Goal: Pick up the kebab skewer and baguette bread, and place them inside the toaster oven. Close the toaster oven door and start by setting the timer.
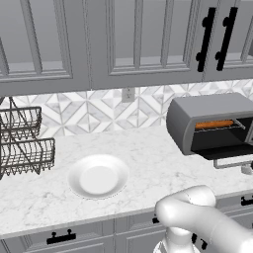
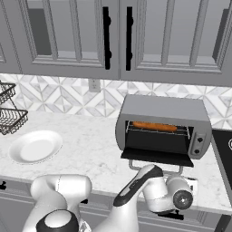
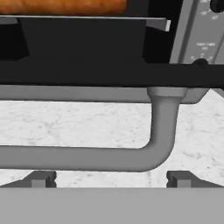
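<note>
The toaster oven (image 2: 164, 108) stands on the counter with its door (image 2: 156, 157) folded down flat. The baguette bread (image 2: 154, 126) lies across the wire rack inside, also seen as an orange-brown loaf (image 1: 214, 124) (image 3: 61, 5). The kebab skewer is out of view. In the hand view my gripper (image 3: 111, 180) is open, just in front of and slightly below the door's grey bar handle (image 3: 87, 157), with a fingertip (image 3: 41, 178) on each side and nothing between them. The oven's control panel (image 3: 201, 35) sits at the upper right.
An empty white plate (image 1: 99, 177) sits mid-counter, left of the oven. A wire dish rack (image 1: 24, 148) stands at the far left. A dark stovetop (image 2: 224, 152) borders the oven on the right. Upper cabinets (image 1: 123, 39) hang overhead.
</note>
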You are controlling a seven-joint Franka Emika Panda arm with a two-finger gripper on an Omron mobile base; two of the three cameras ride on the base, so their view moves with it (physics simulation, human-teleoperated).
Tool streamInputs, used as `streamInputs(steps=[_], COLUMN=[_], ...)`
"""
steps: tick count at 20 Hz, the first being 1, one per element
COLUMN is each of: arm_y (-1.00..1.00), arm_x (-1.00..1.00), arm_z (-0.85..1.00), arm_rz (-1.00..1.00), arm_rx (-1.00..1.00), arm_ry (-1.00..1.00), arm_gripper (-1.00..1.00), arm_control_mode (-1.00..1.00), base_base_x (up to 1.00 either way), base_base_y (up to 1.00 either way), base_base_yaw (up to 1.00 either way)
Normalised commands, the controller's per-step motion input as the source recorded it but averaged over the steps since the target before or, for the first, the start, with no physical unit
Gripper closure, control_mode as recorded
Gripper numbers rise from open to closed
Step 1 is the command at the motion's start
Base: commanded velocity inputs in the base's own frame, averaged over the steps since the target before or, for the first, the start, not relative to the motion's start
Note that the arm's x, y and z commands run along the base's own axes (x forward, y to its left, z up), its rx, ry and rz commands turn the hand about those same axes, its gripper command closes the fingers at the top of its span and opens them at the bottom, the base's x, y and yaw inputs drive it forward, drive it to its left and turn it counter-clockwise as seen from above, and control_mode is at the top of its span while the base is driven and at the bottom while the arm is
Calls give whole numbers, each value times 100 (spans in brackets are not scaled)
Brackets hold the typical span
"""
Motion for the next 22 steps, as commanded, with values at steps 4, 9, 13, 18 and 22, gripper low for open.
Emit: streamInputs(steps=[4, 9, 13, 18, 22], arm_y=[0, 0, 2, 4, 6], arm_x=[21, 31, 39, 40, 41], arm_z=[58, 48, 46, 38, 23], arm_rz=[0, 0, 0, 0, 0], arm_rx=[4, 2, 2, 1, 0], arm_ry=[-10, -6, -4, -1, 0], arm_gripper=[-100, -100, -100, -100, -100], arm_control_mode=[-100, -100, -100, -100, -100], base_base_x=[0, 0, 0, 0, 0], base_base_y=[0, 0, 0, 0, 0], base_base_yaw=[0, 0, 0, 0, 0])
